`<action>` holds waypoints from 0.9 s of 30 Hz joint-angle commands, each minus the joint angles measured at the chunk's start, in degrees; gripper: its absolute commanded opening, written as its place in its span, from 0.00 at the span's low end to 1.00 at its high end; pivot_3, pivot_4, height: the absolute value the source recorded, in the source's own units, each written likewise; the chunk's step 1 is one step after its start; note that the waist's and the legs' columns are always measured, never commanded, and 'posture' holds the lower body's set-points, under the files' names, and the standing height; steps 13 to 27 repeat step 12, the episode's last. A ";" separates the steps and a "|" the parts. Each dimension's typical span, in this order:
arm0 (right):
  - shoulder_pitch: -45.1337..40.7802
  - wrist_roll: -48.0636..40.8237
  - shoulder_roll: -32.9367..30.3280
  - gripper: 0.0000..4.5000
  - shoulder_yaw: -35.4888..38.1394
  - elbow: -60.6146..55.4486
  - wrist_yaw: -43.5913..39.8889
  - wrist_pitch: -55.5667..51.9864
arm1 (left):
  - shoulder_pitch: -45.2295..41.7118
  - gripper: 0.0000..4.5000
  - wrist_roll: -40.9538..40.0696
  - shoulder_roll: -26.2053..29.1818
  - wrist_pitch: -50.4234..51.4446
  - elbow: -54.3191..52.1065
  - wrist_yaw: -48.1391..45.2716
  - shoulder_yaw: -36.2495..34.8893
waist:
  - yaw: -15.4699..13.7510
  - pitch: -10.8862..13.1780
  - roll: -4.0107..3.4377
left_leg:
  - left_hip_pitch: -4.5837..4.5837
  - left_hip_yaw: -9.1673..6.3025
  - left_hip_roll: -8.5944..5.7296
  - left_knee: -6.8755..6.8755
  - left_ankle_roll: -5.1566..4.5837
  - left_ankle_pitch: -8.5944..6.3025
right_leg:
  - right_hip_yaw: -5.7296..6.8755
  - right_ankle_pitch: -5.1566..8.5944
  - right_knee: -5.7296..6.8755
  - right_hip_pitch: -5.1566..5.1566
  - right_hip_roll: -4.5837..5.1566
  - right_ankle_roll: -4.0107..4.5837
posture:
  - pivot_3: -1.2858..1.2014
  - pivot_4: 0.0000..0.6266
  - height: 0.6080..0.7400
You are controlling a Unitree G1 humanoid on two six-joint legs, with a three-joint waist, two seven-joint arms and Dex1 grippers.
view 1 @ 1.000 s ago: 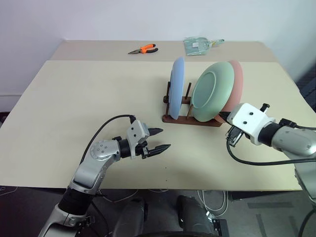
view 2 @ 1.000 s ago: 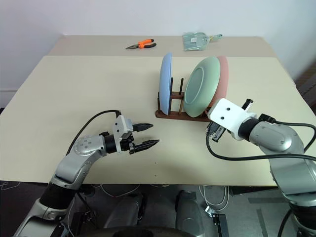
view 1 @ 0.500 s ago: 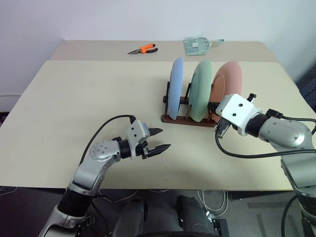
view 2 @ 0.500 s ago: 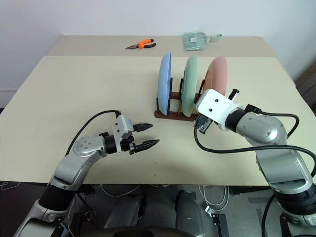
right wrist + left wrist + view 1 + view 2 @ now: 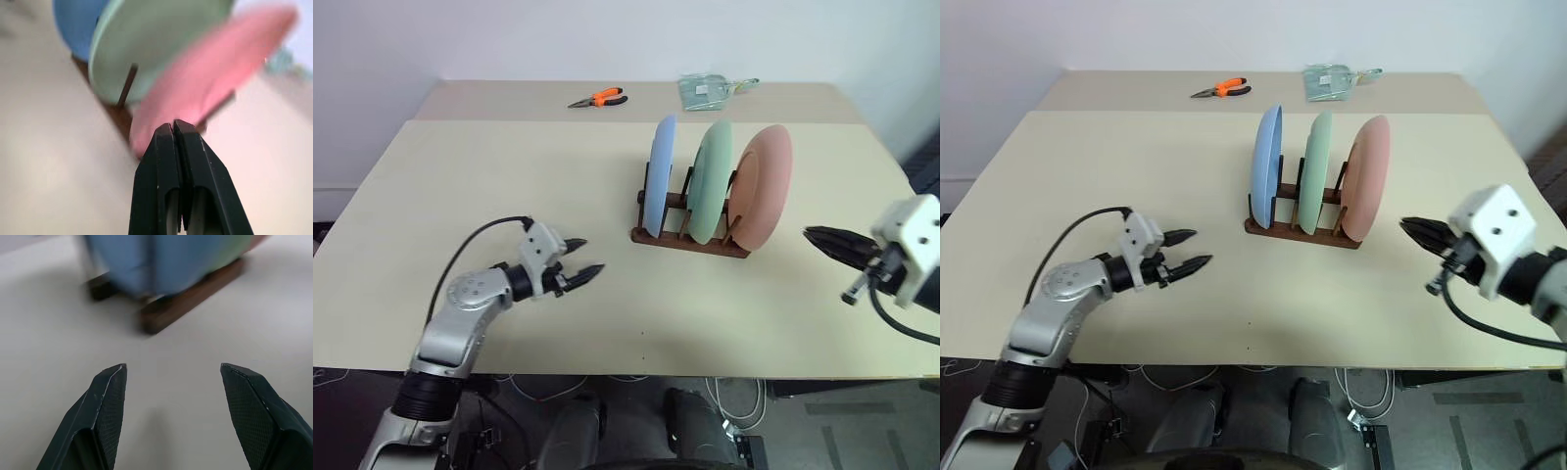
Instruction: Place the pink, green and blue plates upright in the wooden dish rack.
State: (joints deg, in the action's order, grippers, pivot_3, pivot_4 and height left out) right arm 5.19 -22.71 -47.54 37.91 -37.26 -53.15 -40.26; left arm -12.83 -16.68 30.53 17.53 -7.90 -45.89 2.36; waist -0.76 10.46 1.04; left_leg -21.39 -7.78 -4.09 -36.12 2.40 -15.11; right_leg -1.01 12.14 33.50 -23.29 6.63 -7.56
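The blue plate, the green plate and the pink plate all stand upright in the dark wooden dish rack near the table's middle. My left gripper is open and empty, low over the table well to the left of the rack, pointing toward it. My right gripper is shut with nothing in it, hovering to the right of the pink plate and clear of it. In the right wrist view its shut fingertips point at the pink plate.
Orange-handled pliers and a clear teal dustpan lie on the far table behind the rack. The table's front edge runs much nearer to me than both grippers.
My right gripper has pulled back to the right, away from the pink plate, which now stands upright in the rack. My left gripper has moved left, still open.
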 commanded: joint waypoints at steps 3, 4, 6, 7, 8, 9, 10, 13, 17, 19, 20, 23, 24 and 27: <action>5.99 5.65 4.18 0.00 -0.53 8.65 4.31 10.39 | 0.72 0.69 2.93 1.48 -7.24 7.73 3.64 -5.88 | 0.16 -0.04 0.04 | 0.05 0.05 0.01 -0.04 0.01 0.00 | -0.02 -0.01 0.00 0.04 0.00 0.01 | 0.52 0.24 1.00; 6.18 6.76 4.56 0.00 -1.43 10.23 5.18 12.39 | 0.82 0.69 3.19 1.51 -8.03 8.61 3.90 -6.20 | 0.21 -0.04 0.03 | 0.05 0.05 0.02 -0.02 0.01 0.00 | -0.03 -0.01 0.00 0.04 0.01 0.01 | 0.52 0.24 1.00; 5.90 7.80 5.49 0.00 -3.50 13.10 6.43 15.22 | 1.67 0.69 3.61 1.62 -9.14 9.30 4.64 -6.84 | 0.13 -0.02 0.00 | 0.03 0.08 0.01 0.00 0.01 0.00 | -0.06 -0.01 0.00 -0.02 0.02 0.02 | 0.52 0.24 1.00; 5.60 8.25 5.84 0.00 -4.67 14.36 6.90 16.58 | 2.22 0.69 3.49 1.48 -9.36 9.07 4.97 -7.25 | 0.08 -0.02 0.00 | 0.00 0.08 0.01 -0.01 0.02 0.00 | -0.06 -0.02 0.00 -0.04 0.04 0.02 | 0.52 0.24 1.00; 5.02 8.31 6.17 0.00 -5.70 15.48 7.36 17.48 | 2.64 0.69 3.36 1.28 -9.24 8.76 5.35 -7.56 | 0.04 -0.02 0.01 | 0.00 0.07 0.01 0.00 0.02 0.00 | -0.06 -0.03 0.00 -0.04 0.05 0.04 | 0.52 0.24 1.00; 4.62 8.29 6.29 0.00 -6.32 16.26 7.65 18.18 | 2.86 0.69 3.24 1.11 -9.11 8.51 5.60 -7.69 | 0.04 -0.02 0.00 | -0.01 0.06 0.00 0.01 0.02 0.00 | -0.06 -0.05 -0.01 -0.04 0.06 0.07 | 0.52 0.24 1.00; 3.93 8.70 6.39 0.00 -7.41 17.48 8.14 19.23 | 3.37 0.69 3.28 0.96 -9.16 7.97 5.82 -7.65 | 0.04 -0.02 0.00 | -0.01 0.06 0.00 0.00 0.02 0.00 | -0.06 -0.09 -0.01 -0.04 0.07 0.13 | 0.52 0.24 1.00; 3.06 9.45 6.25 0.00 -9.03 19.27 8.77 21.15 | 3.87 0.69 3.33 0.81 -9.21 7.37 6.16 -7.54 | 0.04 -0.02 0.01 | -0.01 0.06 -0.01 0.00 0.02 0.00 | -0.06 -0.13 -0.01 -0.04 0.08 0.18 | 0.52 0.24 1.00; 3.06 9.45 6.25 0.00 -9.03 19.27 8.77 21.15 | 3.87 0.69 3.33 0.81 -9.21 7.37 6.16 -7.54 | 0.04 -0.02 0.01 | -0.01 0.06 -0.01 0.00 0.02 0.00 | -0.06 -0.13 -0.01 -0.04 0.08 0.18 | 0.52 0.24 1.00; 3.06 9.45 6.25 0.00 -9.03 19.27 8.77 21.15 | 3.87 0.69 3.33 0.81 -9.21 7.37 6.16 -7.54 | 0.04 -0.02 0.01 | -0.01 0.06 -0.01 0.00 0.02 0.00 | -0.06 -0.13 -0.01 -0.04 0.08 0.18 | 0.52 0.24 1.00; 3.06 9.45 6.25 0.00 -9.03 19.27 8.77 21.15 | 3.87 0.69 3.33 0.81 -9.21 7.37 6.16 -7.54 | 0.04 -0.02 0.01 | -0.01 0.06 -0.01 0.00 0.02 0.00 | -0.06 -0.13 -0.01 -0.04 0.08 0.18 | 0.52 0.24 1.00; 3.06 9.45 6.25 0.00 -9.03 19.27 8.77 21.15 | 3.87 0.69 3.33 0.81 -9.21 7.37 6.16 -7.54 | 0.04 -0.02 0.01 | -0.01 0.06 -0.01 0.00 0.02 0.00 | -0.06 -0.13 -0.01 -0.04 0.08 0.18 | 0.52 0.24 1.00; 3.06 9.45 6.25 0.00 -9.03 19.27 8.77 21.15 | 3.87 0.69 3.33 0.81 -9.21 7.37 6.16 -7.54 | 0.04 -0.02 0.01 | -0.01 0.06 -0.01 0.00 0.02 0.00 | -0.06 -0.13 -0.01 -0.04 0.08 0.18 | 0.52 0.24 1.00; 3.06 9.45 6.25 0.00 -9.03 19.27 8.77 21.15 | 3.87 0.69 3.33 0.81 -9.21 7.37 6.16 -7.54 | 0.04 -0.02 0.01 | -0.01 0.06 -0.01 0.00 0.02 0.00 | -0.06 -0.13 -0.01 -0.04 0.08 0.18 | 0.52 0.24 1.00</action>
